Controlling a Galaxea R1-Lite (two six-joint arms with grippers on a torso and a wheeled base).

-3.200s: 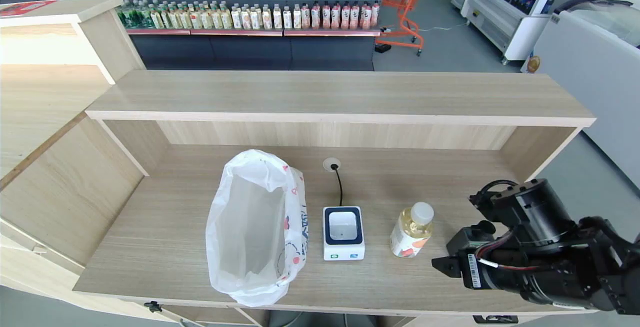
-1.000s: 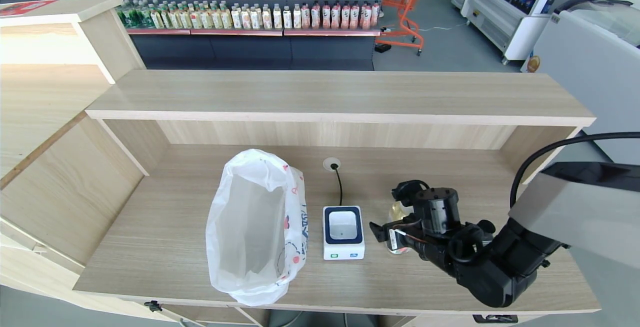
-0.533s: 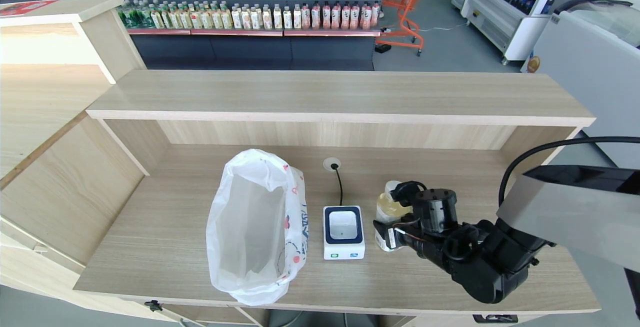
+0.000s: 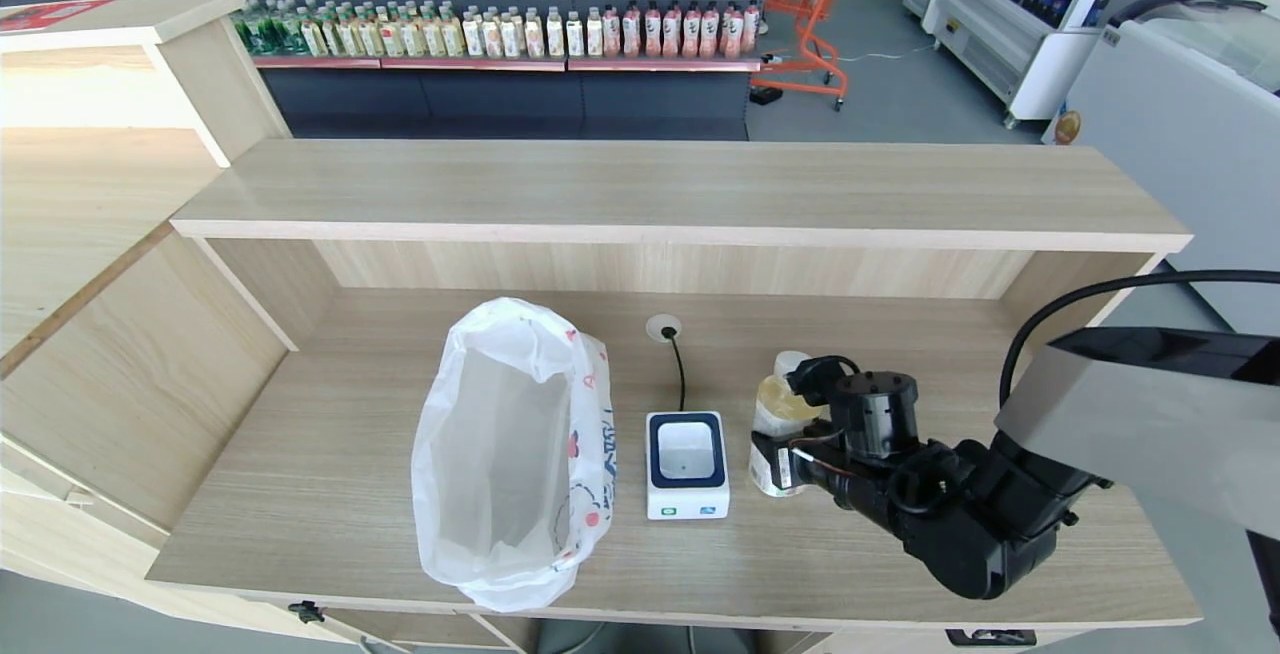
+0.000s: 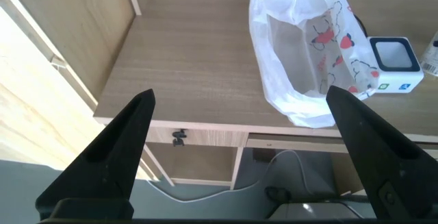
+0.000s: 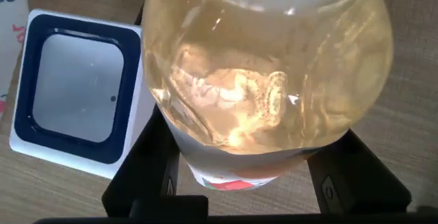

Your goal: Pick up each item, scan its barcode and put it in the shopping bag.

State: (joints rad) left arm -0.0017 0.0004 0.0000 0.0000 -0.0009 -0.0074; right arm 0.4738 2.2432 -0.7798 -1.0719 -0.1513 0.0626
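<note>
Bottle (image 4: 777, 410) | clamped in right gripper (image 4: 773, 465) | just beside scanner (image 4: 686, 465)

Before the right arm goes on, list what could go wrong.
1. The right claw grips the bottle low on its smooth round body; it may slip or tip.
2. The bottle is close beside the scanner and could knock it.
3. The shopping bag is limp plastic; its rim may catch the bottle or fold shut.
</note>
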